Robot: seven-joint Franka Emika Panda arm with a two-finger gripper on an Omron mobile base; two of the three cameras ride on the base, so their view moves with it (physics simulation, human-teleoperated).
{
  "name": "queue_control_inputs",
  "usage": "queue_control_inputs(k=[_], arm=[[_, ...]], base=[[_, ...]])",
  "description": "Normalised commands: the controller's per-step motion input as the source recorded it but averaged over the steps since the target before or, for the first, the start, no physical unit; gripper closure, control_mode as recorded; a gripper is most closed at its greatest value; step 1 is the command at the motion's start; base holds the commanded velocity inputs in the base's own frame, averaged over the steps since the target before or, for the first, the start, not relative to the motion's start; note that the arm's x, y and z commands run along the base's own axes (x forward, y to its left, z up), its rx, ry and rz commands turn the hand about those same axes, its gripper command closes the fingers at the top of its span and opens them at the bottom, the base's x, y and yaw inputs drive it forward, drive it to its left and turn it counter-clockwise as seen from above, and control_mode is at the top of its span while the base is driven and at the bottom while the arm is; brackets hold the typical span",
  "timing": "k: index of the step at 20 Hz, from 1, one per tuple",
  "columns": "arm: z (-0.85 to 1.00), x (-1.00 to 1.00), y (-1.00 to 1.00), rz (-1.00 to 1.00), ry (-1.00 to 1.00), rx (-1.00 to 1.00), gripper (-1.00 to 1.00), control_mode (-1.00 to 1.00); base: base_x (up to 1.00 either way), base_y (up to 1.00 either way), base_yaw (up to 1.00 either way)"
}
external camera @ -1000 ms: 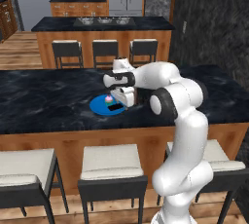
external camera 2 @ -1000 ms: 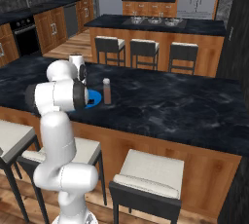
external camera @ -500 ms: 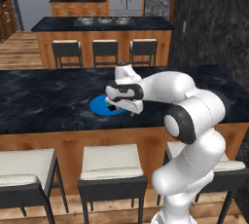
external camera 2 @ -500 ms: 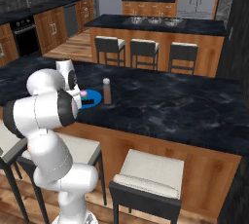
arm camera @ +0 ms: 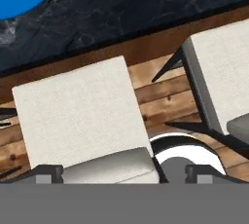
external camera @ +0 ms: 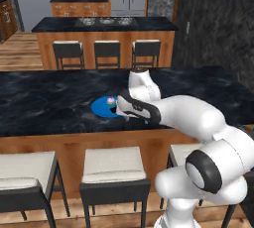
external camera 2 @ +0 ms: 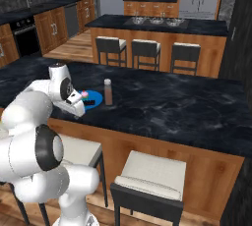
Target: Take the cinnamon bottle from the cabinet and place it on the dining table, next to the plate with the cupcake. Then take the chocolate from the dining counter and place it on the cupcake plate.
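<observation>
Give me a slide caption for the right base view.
Bottle standing beside the blue plate on the dark counter.

Cushioned stools [external camera: 115, 172] stand at the near wooden edge of the dark marble counter [external camera: 44, 104], with a second island [external camera 2: 162, 28] and more stools [external camera 2: 146, 53] behind.

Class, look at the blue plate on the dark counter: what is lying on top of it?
On the blue plate sit a pink cupcake and a dark chocolate piece. The arm covers one side of it.
</observation>
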Motion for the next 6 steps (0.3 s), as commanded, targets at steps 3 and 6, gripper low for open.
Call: queue_control_inputs(k=[3,6], arm=[[0.23,-0.77,-0.18,0.40,-0.07,0.00,-1.00,-1.00],[0.20,-0.76,-0.13,0.39,-0.06,0.00,-1.00,-1.00]], base=[[0.00,0.00,0.00],[0.00,0.00,0.00]])
